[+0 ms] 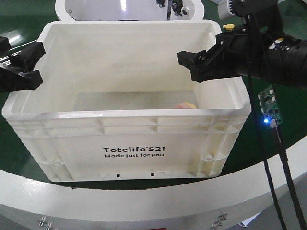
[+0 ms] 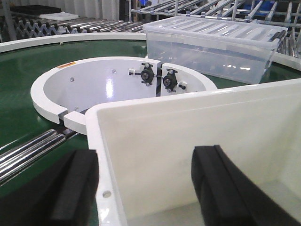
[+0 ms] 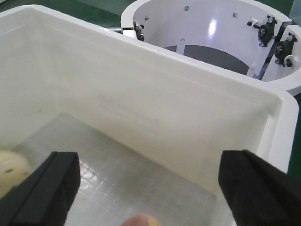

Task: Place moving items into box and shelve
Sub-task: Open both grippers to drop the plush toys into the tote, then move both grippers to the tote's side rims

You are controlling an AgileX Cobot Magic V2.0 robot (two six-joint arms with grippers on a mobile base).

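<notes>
Left wrist-mounted: left pincer (image 2: 146, 188) apart, astride box (image 2: 235, 122) wall | right pincer (image 3: 150, 188) apart, over box interior beside rim

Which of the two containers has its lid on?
The clear plastic bin beyond the white ring, lid shut. The white Totelife tote is open-topped.
</notes>
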